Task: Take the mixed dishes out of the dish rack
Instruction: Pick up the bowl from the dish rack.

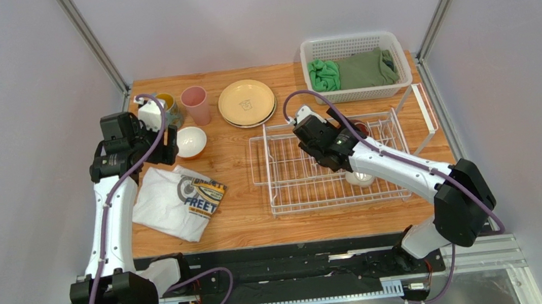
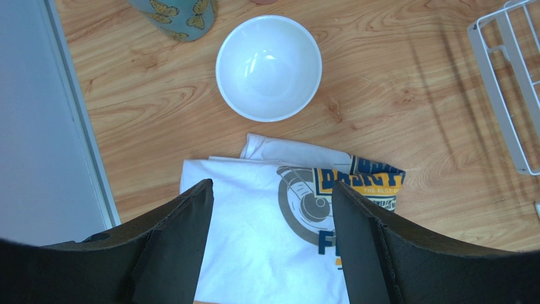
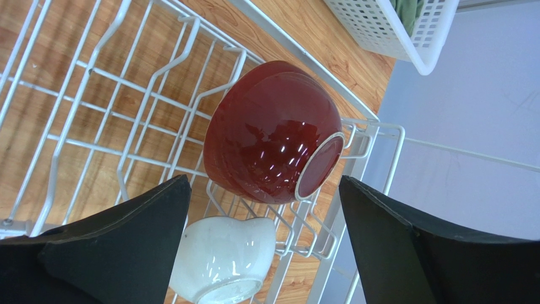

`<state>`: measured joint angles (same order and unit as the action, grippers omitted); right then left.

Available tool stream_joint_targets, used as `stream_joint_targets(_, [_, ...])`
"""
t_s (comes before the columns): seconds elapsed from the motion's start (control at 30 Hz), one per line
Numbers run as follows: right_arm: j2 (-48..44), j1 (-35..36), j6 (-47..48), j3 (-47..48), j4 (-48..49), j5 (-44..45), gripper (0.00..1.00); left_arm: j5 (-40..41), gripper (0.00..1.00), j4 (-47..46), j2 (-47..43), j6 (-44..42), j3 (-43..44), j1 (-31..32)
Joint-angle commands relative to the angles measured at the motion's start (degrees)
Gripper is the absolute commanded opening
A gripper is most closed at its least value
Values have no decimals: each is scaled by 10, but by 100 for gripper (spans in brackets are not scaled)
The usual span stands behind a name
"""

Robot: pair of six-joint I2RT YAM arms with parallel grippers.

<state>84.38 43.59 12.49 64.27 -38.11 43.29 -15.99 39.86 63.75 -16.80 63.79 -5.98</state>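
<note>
Slippage threatens: the dark red bowl (image 3: 272, 133) leans tilted against the dish rack's (image 1: 293, 180) far rail. Your right pincer (image 3: 265, 183) gapes wide, empty; an off-centre squeeze could skid it onto the rack's white bowl (image 3: 222, 256).

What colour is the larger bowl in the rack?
The bowl is dark red; right wrist view shows it best.

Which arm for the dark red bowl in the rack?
Right. The right gripper, open, hangs over the dish rack, dark red bowl framed between its fingers; left gripper is over the T-shirt.
</note>
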Motion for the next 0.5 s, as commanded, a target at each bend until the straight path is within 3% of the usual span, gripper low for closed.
stream_joint_targets(0.0, [16, 4, -5, -13, 51, 43, 95, -4, 77, -24, -9, -3, -2, 0])
stream_joint_targets(0.47, [47, 4, -27, -24, 77, 74, 97, 2, 77, -32, -10, -8, -19, 0])
